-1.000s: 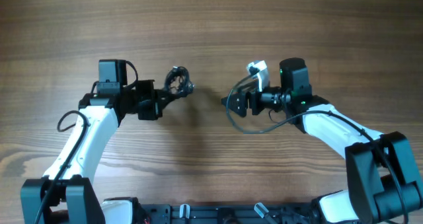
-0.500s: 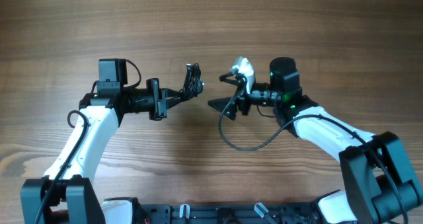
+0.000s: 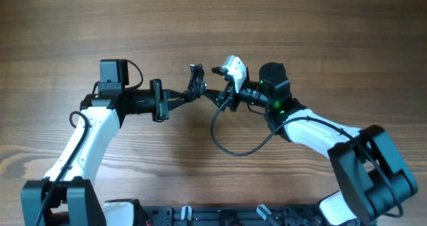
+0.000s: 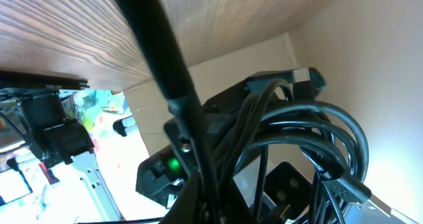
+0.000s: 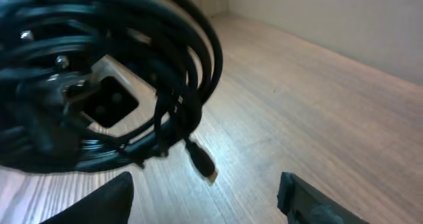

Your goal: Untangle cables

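The cables are a small dark knot held above the table at the tip of my left gripper, which is shut on them. In the left wrist view the black loops rise from the jaws. My right gripper is open and empty, just right of the bundle and pointing at it. In the right wrist view the coiled cables fill the upper left. A loose strand with a plug tip hangs down between and ahead of the open fingers.
The wooden table lies under both arms. The right arm's own thick black cable hangs in a loop below its wrist. The rig's front bar runs along the near edge.
My right arm has swung left and closed in on the bundle. My left gripper turned and carried the cables a little right, then held still.
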{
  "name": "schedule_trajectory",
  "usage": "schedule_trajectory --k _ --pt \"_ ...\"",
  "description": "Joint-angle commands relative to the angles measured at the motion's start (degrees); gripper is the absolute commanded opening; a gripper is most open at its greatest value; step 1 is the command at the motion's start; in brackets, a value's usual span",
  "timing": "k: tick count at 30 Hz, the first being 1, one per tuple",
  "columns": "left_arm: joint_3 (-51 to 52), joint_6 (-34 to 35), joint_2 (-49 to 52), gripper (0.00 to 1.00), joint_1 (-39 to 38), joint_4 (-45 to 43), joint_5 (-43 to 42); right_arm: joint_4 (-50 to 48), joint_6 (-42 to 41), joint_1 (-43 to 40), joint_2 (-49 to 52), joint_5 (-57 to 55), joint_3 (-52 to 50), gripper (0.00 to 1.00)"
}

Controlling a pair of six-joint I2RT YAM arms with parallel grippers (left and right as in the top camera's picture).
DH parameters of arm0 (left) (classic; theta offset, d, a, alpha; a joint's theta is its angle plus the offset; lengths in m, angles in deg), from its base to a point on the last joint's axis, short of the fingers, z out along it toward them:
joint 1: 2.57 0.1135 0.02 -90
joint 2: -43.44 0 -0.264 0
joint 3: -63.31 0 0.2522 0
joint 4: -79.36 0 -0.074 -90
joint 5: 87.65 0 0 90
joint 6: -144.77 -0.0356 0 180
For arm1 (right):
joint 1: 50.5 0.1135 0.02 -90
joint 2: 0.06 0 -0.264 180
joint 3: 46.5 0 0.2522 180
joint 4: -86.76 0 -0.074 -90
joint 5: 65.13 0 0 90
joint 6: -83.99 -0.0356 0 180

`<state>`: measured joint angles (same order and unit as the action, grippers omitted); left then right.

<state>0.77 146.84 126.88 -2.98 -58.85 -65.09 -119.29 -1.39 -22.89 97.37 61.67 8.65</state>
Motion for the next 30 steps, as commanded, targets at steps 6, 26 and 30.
schedule_trajectory --k 6,26,30 --pt "-0.85 -0.35 -0.57 0.04 -2.75 -0.17 -2.19 -3.43 3.34 0.31 1.64 -1.03 0.13 0.57" --pt "-0.85 -3.32 -0.57 0.04 -2.69 -7.67 0.28 20.24 -1.99 -2.62 1.64 -27.19 0.13 0.04" --pt "-0.85 -3.32 -0.57 0.04 -2.69 -8.15 3.72 25.40 -5.14 -4.48 1.64 -29.97 0.13 0.04"
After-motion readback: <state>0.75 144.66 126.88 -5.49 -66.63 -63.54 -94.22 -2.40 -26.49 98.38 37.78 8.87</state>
